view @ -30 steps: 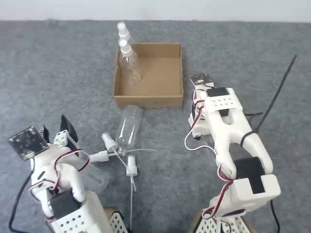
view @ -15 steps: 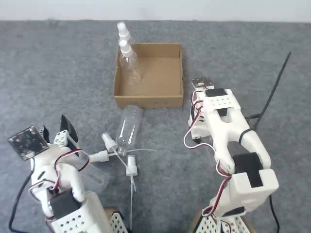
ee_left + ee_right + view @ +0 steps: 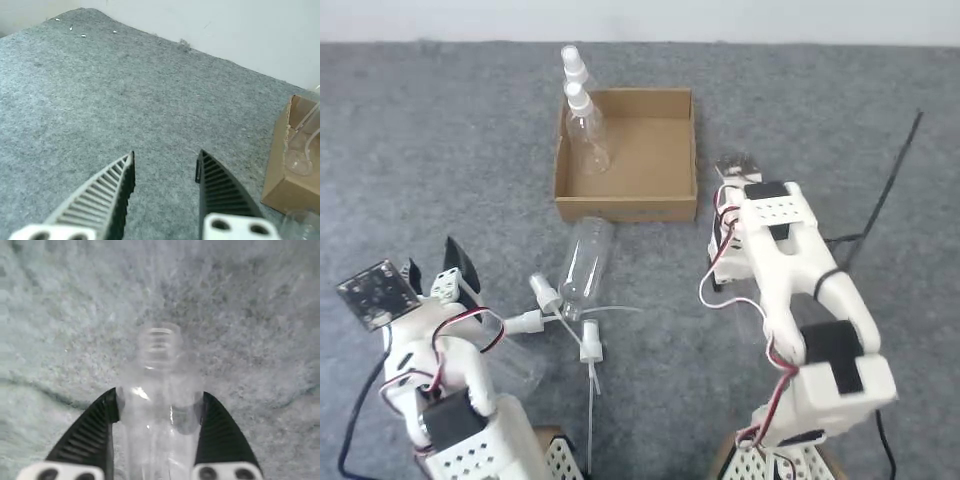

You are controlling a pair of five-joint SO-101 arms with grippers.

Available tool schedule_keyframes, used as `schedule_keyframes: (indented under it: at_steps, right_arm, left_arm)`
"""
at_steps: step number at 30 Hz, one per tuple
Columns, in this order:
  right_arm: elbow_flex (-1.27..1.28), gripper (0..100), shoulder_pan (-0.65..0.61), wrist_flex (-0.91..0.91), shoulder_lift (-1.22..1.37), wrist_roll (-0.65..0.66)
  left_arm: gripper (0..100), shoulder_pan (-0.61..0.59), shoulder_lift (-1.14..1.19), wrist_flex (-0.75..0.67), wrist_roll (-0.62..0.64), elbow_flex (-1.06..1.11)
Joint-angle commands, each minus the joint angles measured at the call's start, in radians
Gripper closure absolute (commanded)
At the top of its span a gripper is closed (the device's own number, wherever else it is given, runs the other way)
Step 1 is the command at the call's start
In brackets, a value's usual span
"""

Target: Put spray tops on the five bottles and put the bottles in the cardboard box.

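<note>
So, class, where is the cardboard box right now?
In the high view the cardboard box sits on the carpet at the far middle, two capped bottles at its far left corner and a bottle lying just in front.

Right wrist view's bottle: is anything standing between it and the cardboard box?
Nothing visible. The right gripper holds the uncapped bottle to the right of the cardboard box, with bare carpet between. One capped bottle leans in the box's far left corner, away from the gripper's side.
</note>
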Motion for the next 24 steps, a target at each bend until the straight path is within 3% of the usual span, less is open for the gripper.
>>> schedule_keyframes:
  at_steps: [1, 13, 20, 24]
  right_arm:
    - [-0.005, 97.6, -0.013, 0.061, -0.17, -0.012]
    - [-0.005, 97.8, -0.147, 0.183, -0.456, -0.031]
    - [-0.005, 97.7, -0.248, 0.176, -0.536, -0.35]
    - [-0.005, 97.8, -0.283, 0.176, -0.573, -0.374]
  left_arm:
    - [81, -0.002, -0.011, 0.002, -0.011, -0.012]
    - [81, 0.0, -0.011, 0.002, -0.011, -0.012]
    - [81, 0.0, -0.011, 0.005, -0.011, -0.012]
    - [81, 0.002, -0.011, 0.005, -0.011, -0.012]
